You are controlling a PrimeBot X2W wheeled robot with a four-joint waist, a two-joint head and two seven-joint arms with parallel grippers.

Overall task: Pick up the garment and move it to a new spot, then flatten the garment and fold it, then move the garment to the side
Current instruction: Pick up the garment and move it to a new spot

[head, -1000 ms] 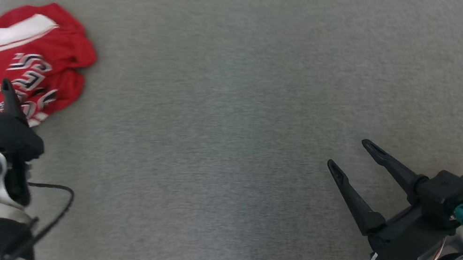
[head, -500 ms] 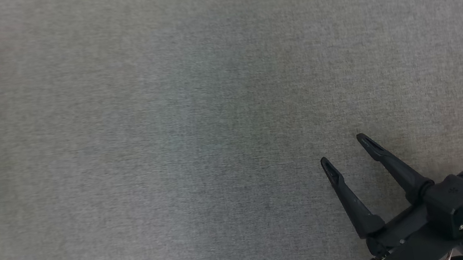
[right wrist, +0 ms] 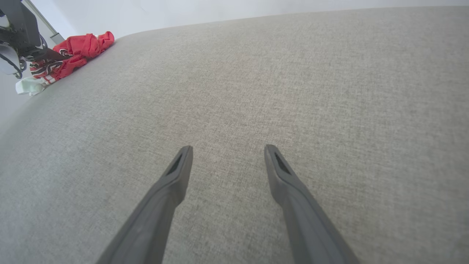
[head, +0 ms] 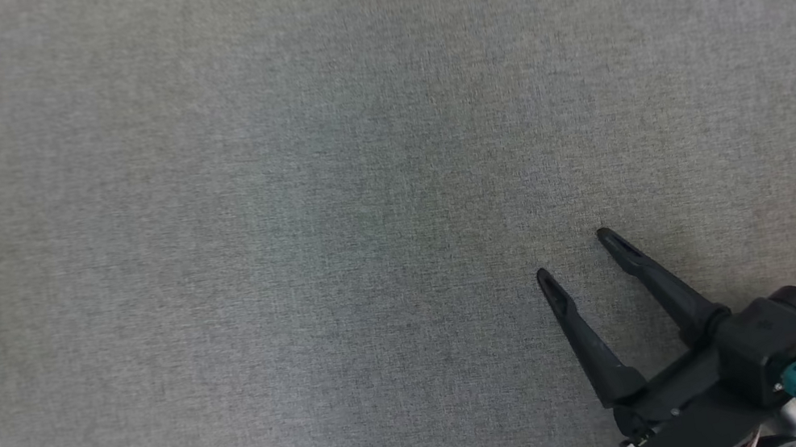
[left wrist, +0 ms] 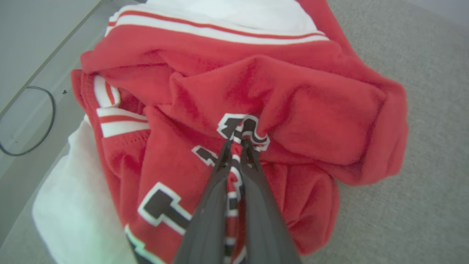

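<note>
**Surface.** Grey woven cloth surface [head: 358, 181], flat and plain. Open cloth runs ahead of the right gripper [head: 574, 255] and out to both sides of it. In the right wrist view it ends at a rounded far edge against a pale wall [right wrist: 220, 11]. Another edge runs just to the left of the left gripper [left wrist: 236, 142]; past it lies a paler, smooth level where a loop of dark cable [left wrist: 27, 121] shows. To the right of the left gripper there is open cloth again.

**Right gripper.** Two long dark fingers spread wide with nothing between them. The tips are low over the cloth; whether they touch it cannot be told.

**Left gripper.** Fingers drawn almost together, the tips pinching a raised fold of the garment [left wrist: 311, 110] at a printed letter.

**Garment.** Red fleecy top, crumpled in a heap.
- Place: under and around the left gripper's tips, close to the surface's edge; well apart from the right gripper, far ahead of it and to its left.
- Trim: white bands with thin red stripes on the far side of the heap, beyond the left gripper's tips. A white panel lies to their near left.
- Print: black block letters outlined in white, broken by the folds and not readable.
- Shape: a thick rolled fold bulges just right of the fingertips.
</note>
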